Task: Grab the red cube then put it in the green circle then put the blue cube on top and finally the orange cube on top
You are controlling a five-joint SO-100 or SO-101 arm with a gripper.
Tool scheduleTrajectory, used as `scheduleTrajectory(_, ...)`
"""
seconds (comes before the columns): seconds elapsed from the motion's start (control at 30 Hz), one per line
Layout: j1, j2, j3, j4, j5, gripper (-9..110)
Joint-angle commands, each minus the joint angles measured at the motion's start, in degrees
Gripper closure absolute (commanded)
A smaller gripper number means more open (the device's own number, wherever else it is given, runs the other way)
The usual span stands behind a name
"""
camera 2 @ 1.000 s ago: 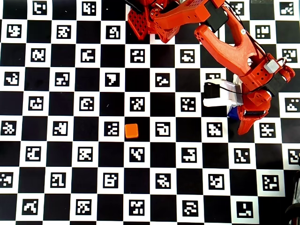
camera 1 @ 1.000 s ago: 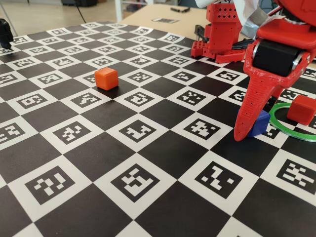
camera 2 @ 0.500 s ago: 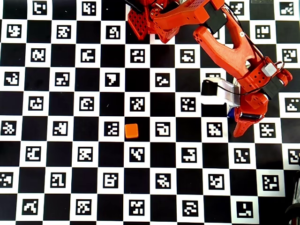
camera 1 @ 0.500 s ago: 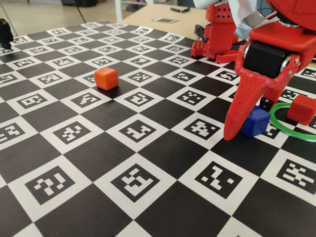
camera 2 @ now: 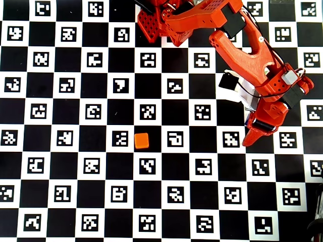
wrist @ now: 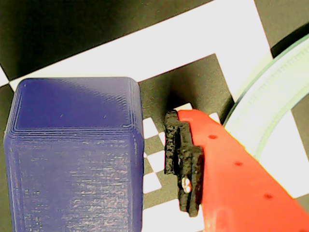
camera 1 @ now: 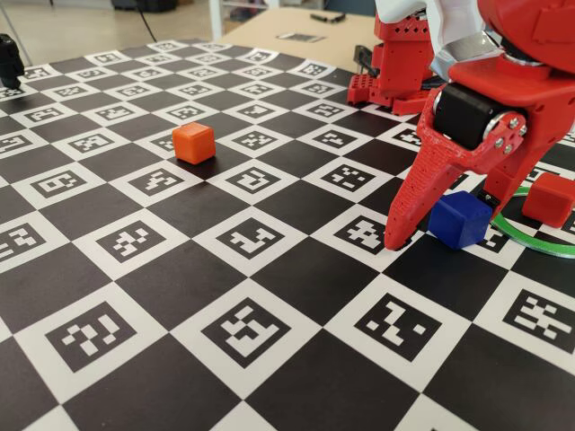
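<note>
In the fixed view the gripper point(camera 1: 429, 235) stands low over the checkered marker board point(camera 1: 180, 269), one long red finger point(camera 1: 415, 197) touching down at about 9 o'clock from the blue cube point(camera 1: 460, 218). The cube sits on the board between the two fingers; the wrist view shows the blue cube point(wrist: 72, 154) with a clear gap to the black-padded finger point(wrist: 186, 164), so the jaws are spread and grip nothing. The green circle point(camera 1: 526, 235) lies just beside the blue cube at its 3 o'clock, and the red cube point(camera 1: 548, 198) rests inside that ring. The orange cube point(camera 1: 193, 142) sits well apart, toward 10 o'clock from the gripper. The board's white squares carry black coded marker patterns only; no brand, label or readable writing shows. In the overhead view the arm point(camera 2: 242, 45) hides most of the blue cube.
</note>
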Motion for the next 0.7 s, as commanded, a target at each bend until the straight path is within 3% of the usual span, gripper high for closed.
scheduleTrajectory(0.0,0.88,2.29,-1.32,-0.18,0.35,58)
scheduleTrajectory(0.17,1.23,2.46,-1.41,-0.26,0.26,64)
scheduleTrajectory(0.53,3.16,4.48,0.44,-1.93,0.18,90)
scheduleTrajectory(0.67,3.25,4.48,0.53,-2.02,-0.35,95)
